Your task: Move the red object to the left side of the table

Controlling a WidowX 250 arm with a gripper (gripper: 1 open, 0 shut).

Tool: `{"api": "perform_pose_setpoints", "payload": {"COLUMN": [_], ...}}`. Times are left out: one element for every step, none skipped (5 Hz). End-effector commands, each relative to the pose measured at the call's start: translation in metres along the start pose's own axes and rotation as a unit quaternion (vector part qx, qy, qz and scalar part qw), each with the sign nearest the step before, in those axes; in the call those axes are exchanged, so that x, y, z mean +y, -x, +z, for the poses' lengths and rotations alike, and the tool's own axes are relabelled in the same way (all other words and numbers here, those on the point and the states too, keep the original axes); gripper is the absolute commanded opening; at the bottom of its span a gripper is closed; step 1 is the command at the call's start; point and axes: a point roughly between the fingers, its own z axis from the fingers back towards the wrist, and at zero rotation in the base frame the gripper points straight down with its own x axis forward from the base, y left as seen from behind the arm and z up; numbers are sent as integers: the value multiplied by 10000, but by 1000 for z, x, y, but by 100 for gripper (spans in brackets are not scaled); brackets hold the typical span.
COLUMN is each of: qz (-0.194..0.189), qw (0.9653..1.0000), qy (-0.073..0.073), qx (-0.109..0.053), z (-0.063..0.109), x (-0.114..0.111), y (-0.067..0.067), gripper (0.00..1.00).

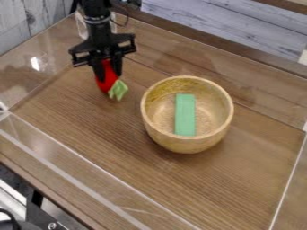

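Wood-grain table (pixel 84 135) fills most of what we see, edged by low clear walls (pixel 30 54) that catch the light along the left and near sides. To the right of centre sits a wooden bowl (pixel 153 121), and inside it a green block (pixel 186 114) lies flat, running front to back. Nothing lies between the bowl and the arm; we see bare tabletop between them, and the bowl stands just beside the toy without touching it. Behind the far wall we make out pale grey planks (pixel 228 18). We find no brand, label or writing that can be read anywhere in view. The arm comes down from the top left, dark and nearly vertical, with its gripper (pixel 108 74) pointing straight down at the table. Its black fingers (pixel 100 61) are pressed together on the red object (pixel 107 75), pinching it near its upper part so that it hangs lengthwise below them. The toy's light green leafy tip (pixel 118 89) points down and to the right, at or just above the tabletop; we cannot tell whether it touches. The toy is left of the bowl, toward the table's back left.
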Motion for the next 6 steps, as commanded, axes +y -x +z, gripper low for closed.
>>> {"api": "perform_pose_setpoints", "payload": {"qz": [208, 515, 725, 825, 935, 1020], "qw": [9989, 9980, 9970, 9963, 9949, 9931], "qy": [332, 347, 275, 193, 129, 81], "qx": [-254, -138, 22, 170, 359, 567], "z": [37, 40, 34, 26, 19, 15], "x": [2, 12, 15, 15, 14, 13], "y": [-19, -28, -30, -32, -33, -32], "gripper": [0, 0, 0, 0, 0, 0]}}
